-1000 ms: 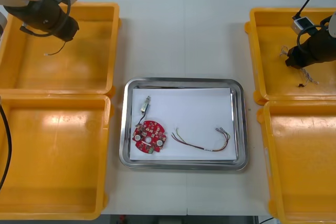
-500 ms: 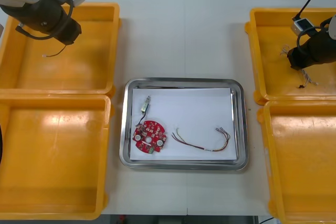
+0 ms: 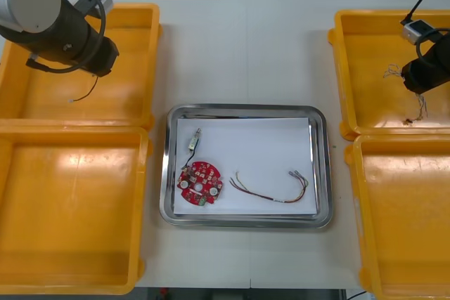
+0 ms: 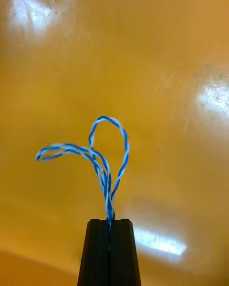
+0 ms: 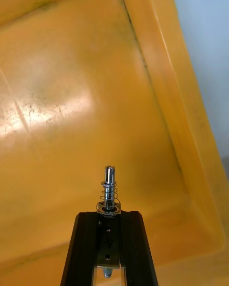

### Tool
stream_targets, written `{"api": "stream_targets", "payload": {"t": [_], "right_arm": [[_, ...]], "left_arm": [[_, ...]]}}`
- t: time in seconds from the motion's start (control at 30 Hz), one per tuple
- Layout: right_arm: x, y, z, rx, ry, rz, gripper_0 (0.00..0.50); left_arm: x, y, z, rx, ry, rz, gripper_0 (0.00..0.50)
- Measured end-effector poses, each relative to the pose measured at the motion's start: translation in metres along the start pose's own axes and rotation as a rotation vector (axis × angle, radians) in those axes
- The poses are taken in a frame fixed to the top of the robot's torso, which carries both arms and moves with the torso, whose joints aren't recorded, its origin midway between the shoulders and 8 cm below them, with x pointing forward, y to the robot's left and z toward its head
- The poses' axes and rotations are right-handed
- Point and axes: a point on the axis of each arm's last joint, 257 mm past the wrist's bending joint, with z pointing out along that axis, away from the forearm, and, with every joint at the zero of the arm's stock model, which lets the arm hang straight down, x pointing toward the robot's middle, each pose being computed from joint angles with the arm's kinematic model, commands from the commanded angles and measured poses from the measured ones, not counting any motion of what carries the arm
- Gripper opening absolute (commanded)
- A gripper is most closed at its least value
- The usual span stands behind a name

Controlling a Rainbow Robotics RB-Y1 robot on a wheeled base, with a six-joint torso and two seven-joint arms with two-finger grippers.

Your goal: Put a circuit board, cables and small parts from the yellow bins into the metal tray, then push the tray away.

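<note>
Over the far right yellow bin (image 3: 365, 54), my right gripper (image 3: 416, 83) (image 4: 109, 225) is shut on a twisted blue and white cable (image 4: 107, 167). The cable's loops stick out past the fingertips, and strands (image 3: 420, 107) dangle beside the arm. My left gripper (image 3: 104, 61) (image 5: 109, 217) is over the far left yellow bin (image 3: 42, 96), shut on a small metal part (image 5: 109, 190) with a spring round it. The metal tray (image 3: 246, 109) in the middle has a white inside. In it lie a red circuit board (image 3: 200, 182), a small metal part (image 3: 195, 139) and a red and yellow cable (image 3: 271, 189).
A thin black cable (image 3: 86, 93) shows just under the left arm; I cannot tell if it hangs from the arm or lies in the bin. The near left bin (image 3: 70, 209) and near right bin (image 3: 408, 209) flank the tray. Bare table lies beyond the tray.
The right gripper has shut on the twisted cable and shifted slightly right. The left arm has moved right and nearer within its bin, and the thin black cable shifted with it.
</note>
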Motion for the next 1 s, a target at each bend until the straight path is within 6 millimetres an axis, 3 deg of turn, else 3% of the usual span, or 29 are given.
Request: {"api": "stream_targets", "payload": {"t": [0.23,0.5,0.6,0.77,1.0], "right_arm": [[0.01,0.01,-0.049,-0.055,0.059,-0.025,0.0],[0.007,0.038,-0.106,-0.046,0.086,-0.176,0.0],[-0.006,0.058,-0.123,-0.044,0.038,-0.266,0.0],[-0.022,0.108,-0.145,-0.088,-0.069,-0.434,0.0],[-0.013,0.173,-0.158,-0.127,-0.128,-0.656,0.0]], "left_arm": [[0.013,-0.016,-0.019,0.002,0.027,0.016,0.0],[0.009,-0.044,-0.025,0.049,0.012,-0.122,0.0],[0.007,-0.052,-0.025,0.065,0.007,-0.141,0.0],[0.009,-0.057,-0.025,0.077,0.016,-0.138,0.0],[0.019,-0.057,-0.025,0.073,0.054,-0.135,0.0]]}}
